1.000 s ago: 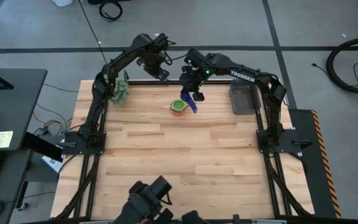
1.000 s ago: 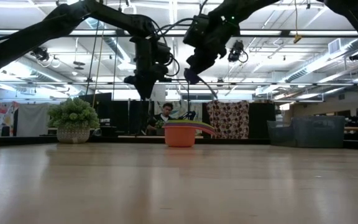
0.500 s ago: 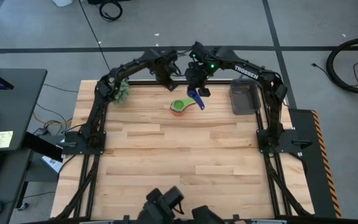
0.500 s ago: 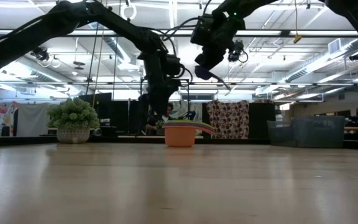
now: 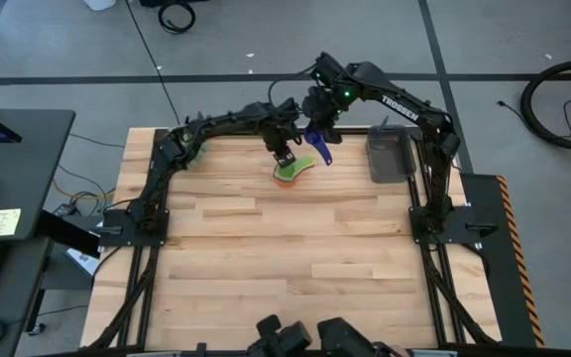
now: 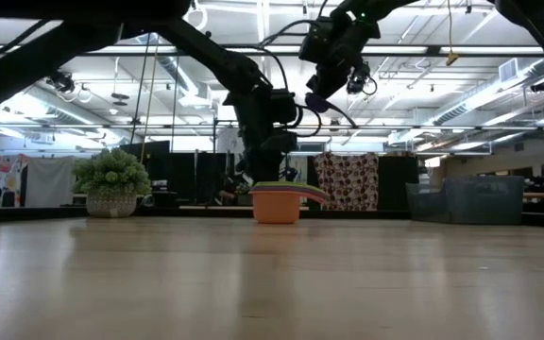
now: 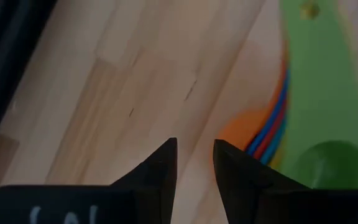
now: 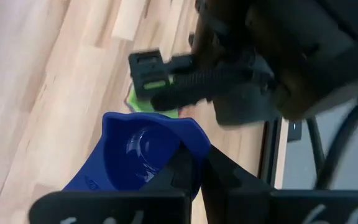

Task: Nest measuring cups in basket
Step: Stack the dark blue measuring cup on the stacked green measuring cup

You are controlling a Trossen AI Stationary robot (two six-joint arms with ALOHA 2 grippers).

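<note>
A dark blue measuring cup (image 8: 143,155) rides pinched in the jaws of the right gripper (image 5: 317,137), raised above the far middle of the wooden surface (image 5: 285,258), beside and above the nested stack of measuring cups (image 5: 291,171). That stack, orange at the bottom with a green cup on top and its handles fanned to one side, stands on the surface well apart from the grey basket (image 5: 391,157) at the far right edge. Within the last second the left gripper (image 5: 285,159) has swung in from above the far edge, just left of the stack, and dropped to the stack; its jaws, part spread with a narrow gap and holding nothing, now point down just beside the orange cup's rim in the left wrist view. The right arm has meanwhile lifted and carried the blue cup a little toward the far edge, clearing room over the stack. By the look of it, the left arm is coming in to steady or take hold of the stack so the last cup can be seated. The stack itself has not shifted, and the basket holds no cups that can be seen.
</note>
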